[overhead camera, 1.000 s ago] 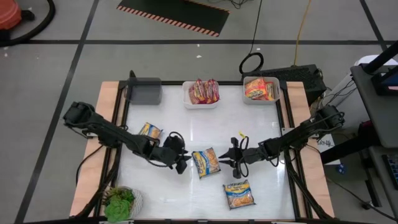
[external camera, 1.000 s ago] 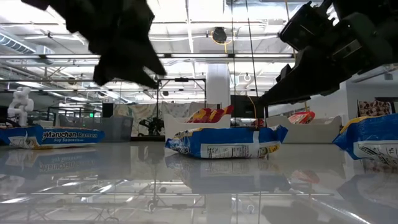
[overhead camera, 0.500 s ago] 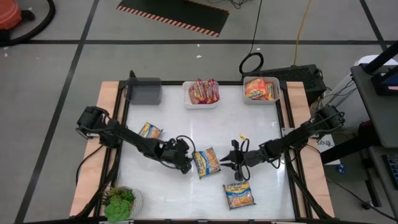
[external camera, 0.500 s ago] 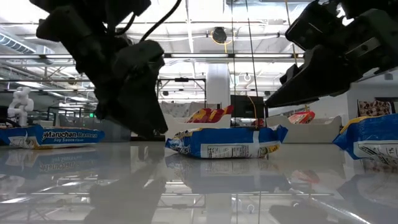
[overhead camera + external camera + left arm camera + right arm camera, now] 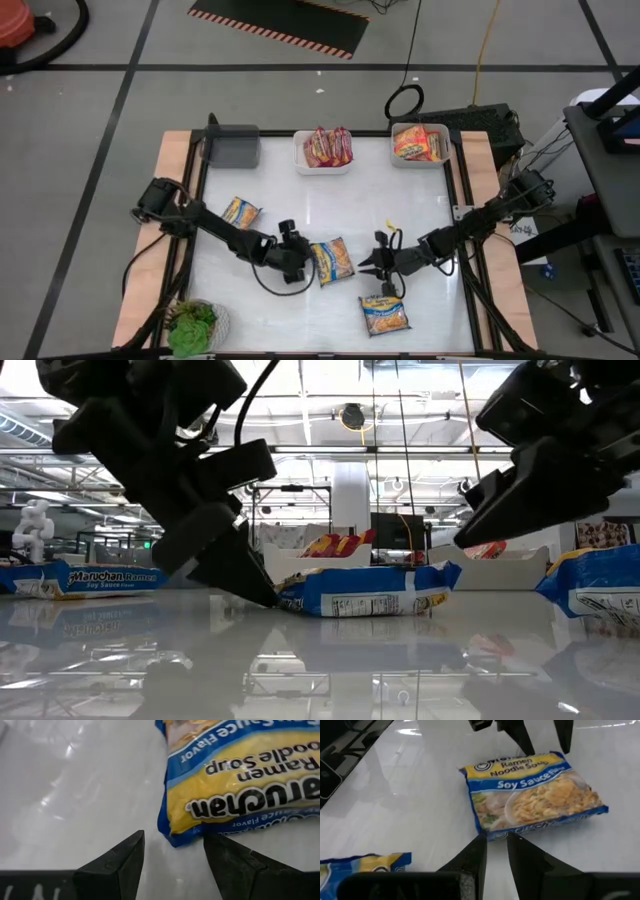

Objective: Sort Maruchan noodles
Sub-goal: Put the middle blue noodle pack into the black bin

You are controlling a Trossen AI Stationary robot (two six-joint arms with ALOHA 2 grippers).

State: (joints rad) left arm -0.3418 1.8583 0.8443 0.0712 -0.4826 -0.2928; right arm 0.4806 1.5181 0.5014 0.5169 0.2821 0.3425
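Note:
A blue-and-yellow Maruchan noodle packet (image 5: 332, 260) lies flat mid-table between my two grippers. My left gripper (image 5: 301, 265) is open and low on the packet's left side. Its fingertips (image 5: 131, 851) stand on either side of one packet corner (image 5: 172, 837). My right gripper (image 5: 367, 268) hovers just right of the packet, above the table, its fingers a narrow gap apart with nothing between them. A second blue-and-yellow packet (image 5: 240, 211) lies at the left. A third (image 5: 385, 313) lies near the front edge. My left gripper slants down from the table's left at the packet's corner (image 5: 172, 837), one finger on each side of it. The packet (image 5: 365, 590) lies flat on the table. Whether a fingertip (image 5: 262, 592) touches the packet's end, I cannot tell.
Along the far edge stand a grey bin (image 5: 232, 148), a white bin with red packets (image 5: 325, 150) and a white bin with orange packets (image 5: 420, 143). A green plant (image 5: 195, 325) sits at the near left corner. Bare tabletop lies between the packets and the bins.
My left gripper has come down to the table and moved right, up to the middle packet's corner, rolling as it went. My right gripper has drifted a little toward the near edge. The packets have stayed where they were.

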